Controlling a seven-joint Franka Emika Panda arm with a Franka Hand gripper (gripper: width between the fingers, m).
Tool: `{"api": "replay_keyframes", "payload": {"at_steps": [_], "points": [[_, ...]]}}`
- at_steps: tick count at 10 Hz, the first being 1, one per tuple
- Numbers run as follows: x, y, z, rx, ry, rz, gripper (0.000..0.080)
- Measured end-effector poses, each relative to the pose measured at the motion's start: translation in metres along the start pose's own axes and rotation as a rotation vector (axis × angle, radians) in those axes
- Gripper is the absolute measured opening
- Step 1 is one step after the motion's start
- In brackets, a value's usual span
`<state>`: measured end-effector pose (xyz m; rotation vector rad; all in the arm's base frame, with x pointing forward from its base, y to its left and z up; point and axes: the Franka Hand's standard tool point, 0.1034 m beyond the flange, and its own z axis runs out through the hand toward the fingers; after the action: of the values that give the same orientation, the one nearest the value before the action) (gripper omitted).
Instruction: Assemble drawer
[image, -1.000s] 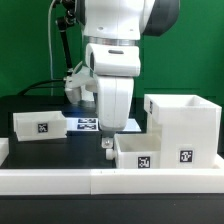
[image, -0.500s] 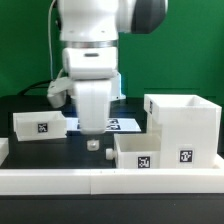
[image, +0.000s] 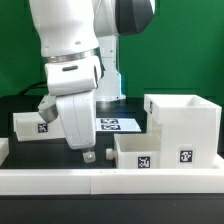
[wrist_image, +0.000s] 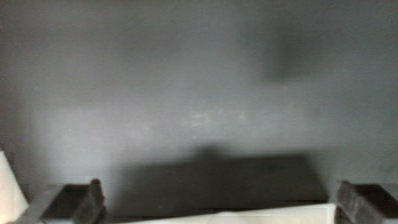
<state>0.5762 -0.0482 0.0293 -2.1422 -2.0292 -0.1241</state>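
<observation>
My gripper (image: 80, 143) hangs low over the black table, between a small white panel part with a tag (image: 38, 125) and a small open white drawer box (image: 140, 150). A larger open white drawer housing (image: 185, 122) stands behind that box at the exterior view's right. One small white knob lies on the table just right of my gripper. In the wrist view my gripper (wrist_image: 221, 205) is open wide; the dark fingertips (wrist_image: 75, 200) have dark table and a white edge between them.
The marker board (image: 115, 125) lies behind my gripper. A white rail (image: 110, 182) runs along the table's front edge. A white edge (wrist_image: 6, 190) shows at the side of the wrist view.
My arm has swung toward the exterior view's left, from above the knob near the drawer box to a spot beside the small panel part. The parts have not moved.
</observation>
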Motion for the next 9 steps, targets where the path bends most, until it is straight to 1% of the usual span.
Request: {"api": "replay_keyframes", "payload": {"at_steps": [1,3,5,6,9], "points": [[0.005,0.000,0.002,0.003,0.003,-0.008,0.0648],[0.001,-0.001,0.002,0.002,0.002,-0.002,0.0648],[0.003,-0.001,0.003,0.005,0.003,-0.009,0.0648],[0.007,-0.003,0.007,0.011,0.009,-0.029,0.0648],[0.025,-0.004,0.012,0.016,0.020,-0.023,0.0648]]}}
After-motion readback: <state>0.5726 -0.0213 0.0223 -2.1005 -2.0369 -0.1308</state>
